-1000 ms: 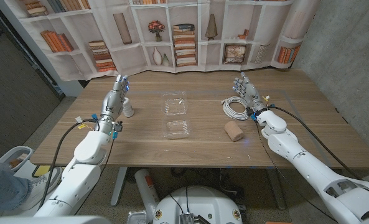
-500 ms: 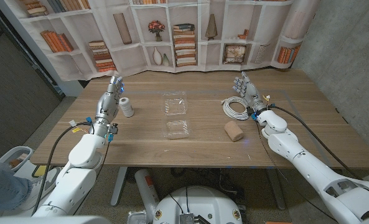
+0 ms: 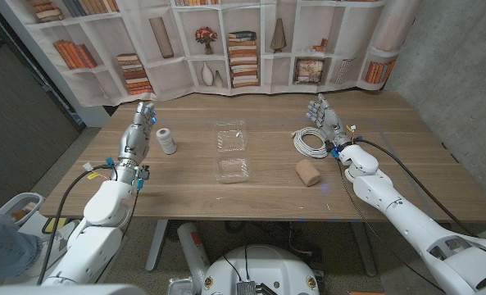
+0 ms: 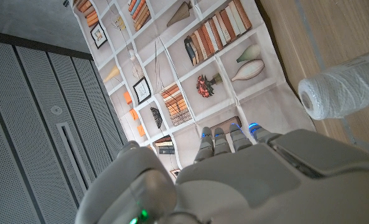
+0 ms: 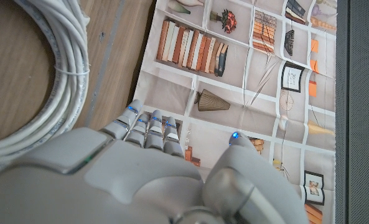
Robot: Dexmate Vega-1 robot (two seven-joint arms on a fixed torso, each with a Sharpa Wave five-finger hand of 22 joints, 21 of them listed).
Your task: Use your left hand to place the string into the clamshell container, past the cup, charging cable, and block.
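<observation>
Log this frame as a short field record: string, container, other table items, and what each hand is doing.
string: white spool standing on the table, not held
container: clear clamshell container, open, mid-table, nothing seen inside
cable: white coil, right of the container
block: tan block, nearer the front edge than the cable
left hand: open, just left of the spool, apart from it
right hand: open, beside the coil

- Evenly and softly lit from above; faint, short shadows under the things on the counter [image 3: 267,192].
- Sharp across the head view, with slight bowing toward the edges.
- Soft, out-of-focus left hand [image 4: 234,180] and right hand [image 5: 140,180] close to the wrist lenses.
- Small blue glows at fingertips [image 5: 150,118].
</observation>
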